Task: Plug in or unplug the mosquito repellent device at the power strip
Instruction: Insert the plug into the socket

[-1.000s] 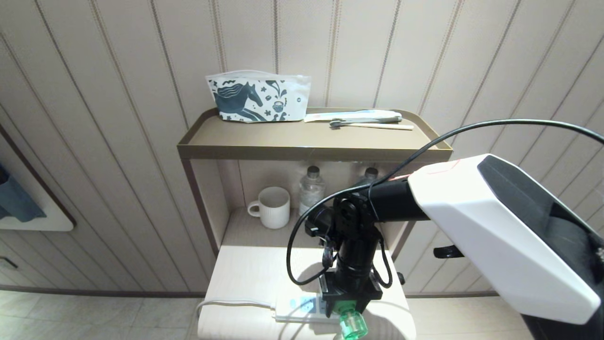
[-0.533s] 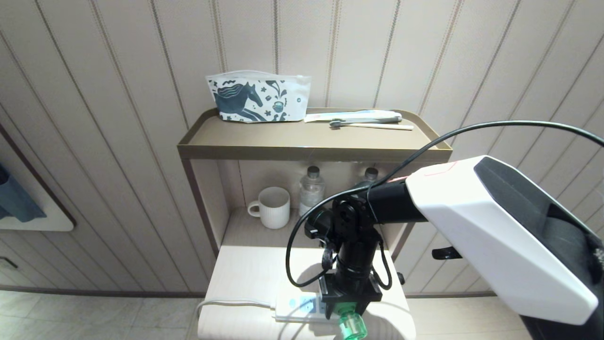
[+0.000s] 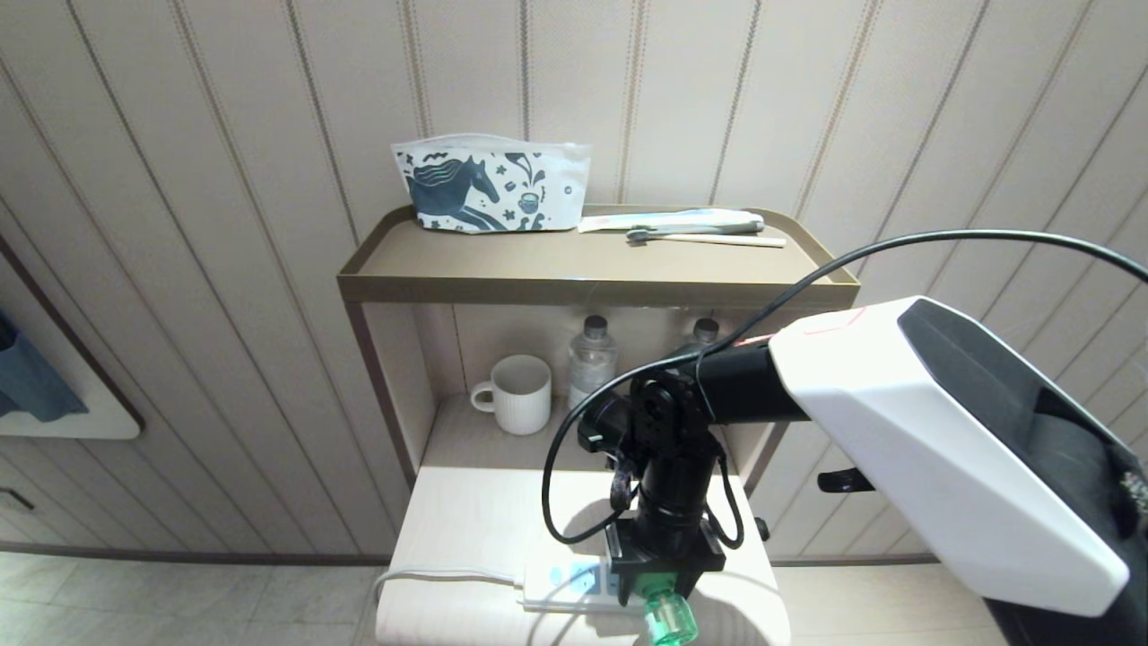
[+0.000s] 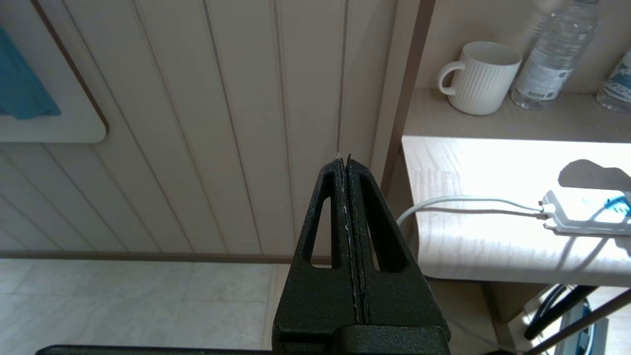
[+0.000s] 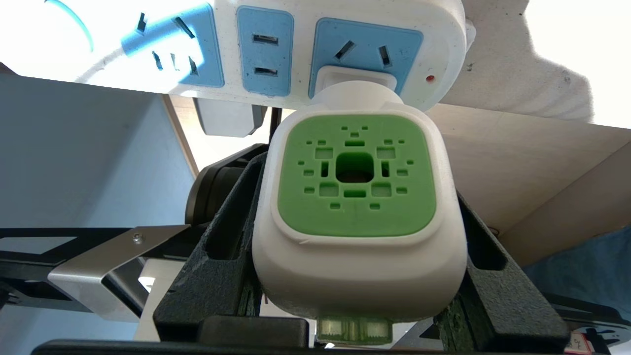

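Observation:
The mosquito repellent device (image 5: 356, 197) is a white rounded-square head with a green centre, and its green bottle (image 3: 668, 622) sticks out toward me. My right gripper (image 5: 357, 192) is shut on the head, with a black finger (image 5: 222, 256) on each side. The head's plug base sits against the end light-blue socket of the power strip (image 5: 296, 29), and no prongs show. In the head view, the power strip (image 3: 565, 583) lies near the front edge of the pale table (image 3: 475, 511), under my right gripper (image 3: 668, 579). My left gripper (image 4: 345, 160) hangs shut and empty, off the table's left side.
The strip's grey-white cord (image 4: 463, 202) runs left over the table edge. A white mug (image 3: 520, 395) and two water bottles (image 3: 592, 363) stand on the shelf behind. The top shelf (image 3: 592, 287) holds a printed pouch (image 3: 489, 193) and a toothbrush (image 3: 704, 235).

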Available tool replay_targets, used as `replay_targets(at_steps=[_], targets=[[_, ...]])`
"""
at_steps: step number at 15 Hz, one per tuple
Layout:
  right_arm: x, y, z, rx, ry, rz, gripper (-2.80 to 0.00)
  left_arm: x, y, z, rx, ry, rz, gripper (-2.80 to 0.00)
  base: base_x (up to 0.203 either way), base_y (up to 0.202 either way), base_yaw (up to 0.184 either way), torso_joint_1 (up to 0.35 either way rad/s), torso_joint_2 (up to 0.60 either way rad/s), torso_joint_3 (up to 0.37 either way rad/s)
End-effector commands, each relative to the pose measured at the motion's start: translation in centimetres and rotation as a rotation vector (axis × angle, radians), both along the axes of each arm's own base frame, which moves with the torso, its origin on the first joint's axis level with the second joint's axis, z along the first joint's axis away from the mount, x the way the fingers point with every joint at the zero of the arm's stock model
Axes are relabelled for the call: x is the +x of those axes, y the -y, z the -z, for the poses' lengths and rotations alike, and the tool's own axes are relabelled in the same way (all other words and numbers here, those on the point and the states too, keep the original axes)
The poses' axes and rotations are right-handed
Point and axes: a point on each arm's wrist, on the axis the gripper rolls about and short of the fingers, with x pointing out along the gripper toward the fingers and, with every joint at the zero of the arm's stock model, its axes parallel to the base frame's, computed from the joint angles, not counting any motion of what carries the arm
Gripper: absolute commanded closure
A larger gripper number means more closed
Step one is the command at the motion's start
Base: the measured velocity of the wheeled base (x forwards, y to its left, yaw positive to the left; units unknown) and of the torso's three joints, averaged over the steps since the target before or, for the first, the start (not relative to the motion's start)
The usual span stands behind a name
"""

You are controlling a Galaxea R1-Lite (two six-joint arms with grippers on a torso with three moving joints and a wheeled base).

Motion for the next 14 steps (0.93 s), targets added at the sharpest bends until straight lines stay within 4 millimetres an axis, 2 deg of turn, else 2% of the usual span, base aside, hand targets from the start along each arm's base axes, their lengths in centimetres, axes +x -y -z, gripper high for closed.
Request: replay_targets(at_steps=[1, 8, 9, 14], targets=[[0.0, 0.0, 0.1, -0.002, -0.004, 0.004, 0.0, 0.0, 0.0, 0.0, 0.0, -0.002, 0.0, 0.0, 0.0, 0.0, 0.0, 0.0, 0.0, 0.0], [0.7, 0.1, -1.0, 0.02, 0.034, 0.015, 0.0, 0.0, 0.0, 0.0, 0.0, 0.0, 0.0, 0.0, 0.0, 0.0, 0.0, 0.0, 0.0, 0.0], [0.7, 0.1, -1.0, 0.02, 0.035, 0.015, -2.8, 0.0, 0.0, 0.0, 0.0, 0.0, 0.0, 0.0, 0.0, 0.0, 0.0, 0.0, 0.0, 0.0], [0.6, -0.1, -1.2, 0.023, 0.04, 0.008, -2.8, 0.0, 0.0, 0.0, 0.0, 0.0, 0.0, 0.0, 0.0, 0.0, 0.0, 0.0, 0.0, 0.0]])
